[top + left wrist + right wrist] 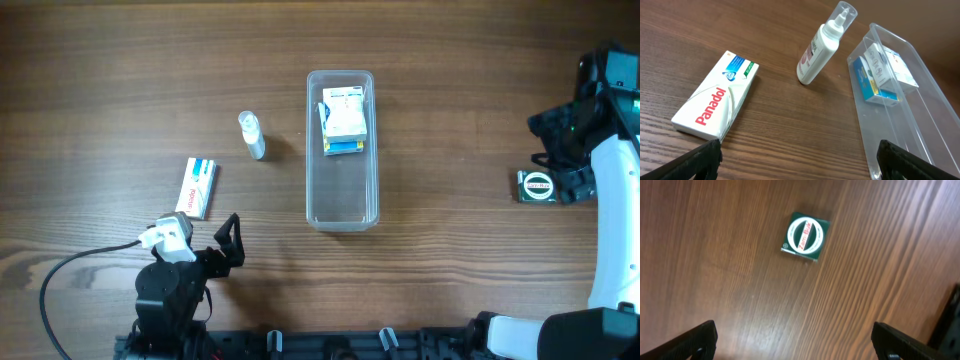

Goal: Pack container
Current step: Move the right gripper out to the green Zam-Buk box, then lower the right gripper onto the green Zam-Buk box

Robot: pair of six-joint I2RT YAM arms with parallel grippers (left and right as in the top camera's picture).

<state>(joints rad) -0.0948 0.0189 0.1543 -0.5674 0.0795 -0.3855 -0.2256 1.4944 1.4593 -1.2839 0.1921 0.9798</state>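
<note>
The clear plastic container (342, 195) sits mid-table and is, by my judgement, only partly packed. Two small cartons (343, 122), a white one atop a blue one, lie at its far end, and the near half is bare. Still outside are a white spray bottle (252, 135) near its left, a Panadol box (197, 187) beyond that, and a green Zam-Buk pack (537, 186) well off right. The left gripper (799, 157) and right gripper (795, 340) are both spread and hold nothing.

A Panadol box (197, 187) lies near a small white bottle (252, 135), with a green Zam-Buk tin (537, 186) well apart from both.
</note>
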